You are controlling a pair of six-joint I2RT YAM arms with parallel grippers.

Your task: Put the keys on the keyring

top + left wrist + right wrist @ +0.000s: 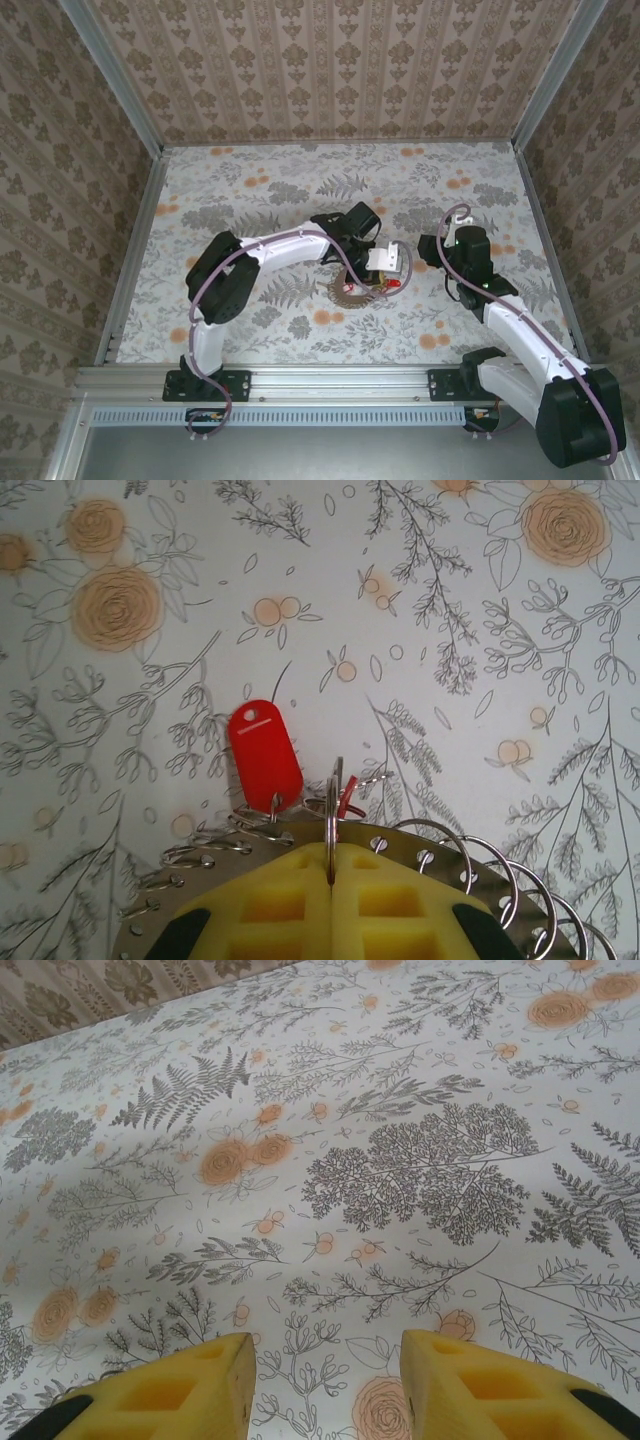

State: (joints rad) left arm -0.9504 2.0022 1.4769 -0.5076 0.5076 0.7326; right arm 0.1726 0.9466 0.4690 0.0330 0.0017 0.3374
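Note:
The keyring point(434, 864) is a grey metal ring plate with holes along its rim, each hole carrying a thin wire loop; it lies flat on the flowered cloth near the table's middle point(345, 290). One key's red oval tag point(265, 750) hangs from a loop at the right rim. My left gripper point(330, 855) stands over the plate, shut on a small upright metal ring, with a second red tag point(346, 798) edge-on just behind it. In the top view the left gripper point(385, 278) is at the keyring's right side. My right gripper point(325, 1360) is open over bare cloth, to the right of the keyring point(437, 250).
Patterned walls close off the back and both sides of the table point(250, 190). A metal rail point(330, 380) runs along the near edge, where the arm bases sit. Open cloth lies behind and to the left of the keyring.

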